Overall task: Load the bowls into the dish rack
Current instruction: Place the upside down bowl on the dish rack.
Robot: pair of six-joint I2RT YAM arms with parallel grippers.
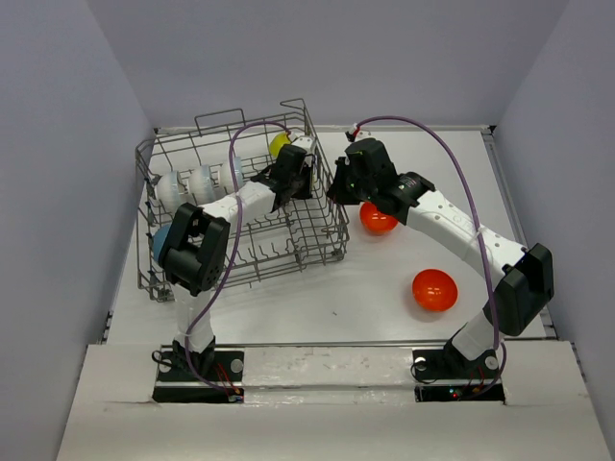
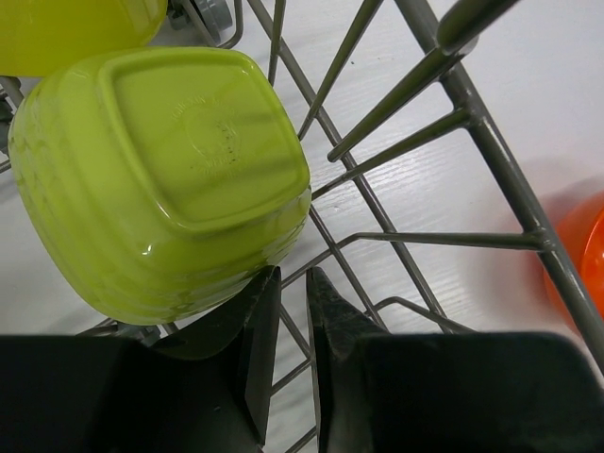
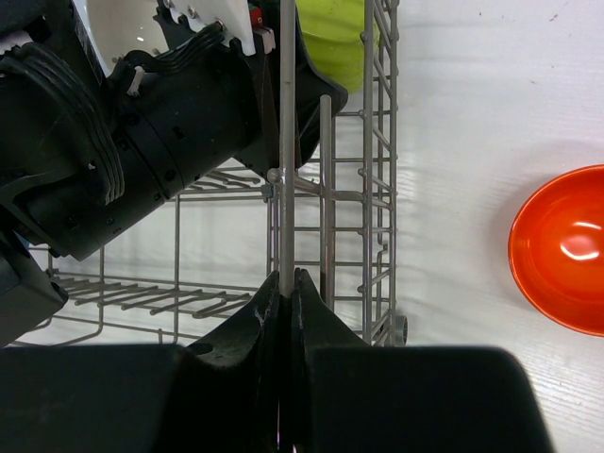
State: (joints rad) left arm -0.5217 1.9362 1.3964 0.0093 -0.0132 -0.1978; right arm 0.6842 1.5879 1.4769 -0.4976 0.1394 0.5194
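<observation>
Right gripper (image 3: 286, 279) pinches dish rack (image 3: 287, 113); inside, yellow-green bowl (image 2: 160, 179), white bowls (image 1: 202, 182).

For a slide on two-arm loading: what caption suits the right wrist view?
Right hand clamped on a dish rack wire, with an orange bowl on the table outside the rack.

The left arm (image 1: 192, 252) hides most of a blue bowl (image 1: 159, 245); the right wrist view's edge cuts off an orange bowl (image 3: 562, 250)
</observation>
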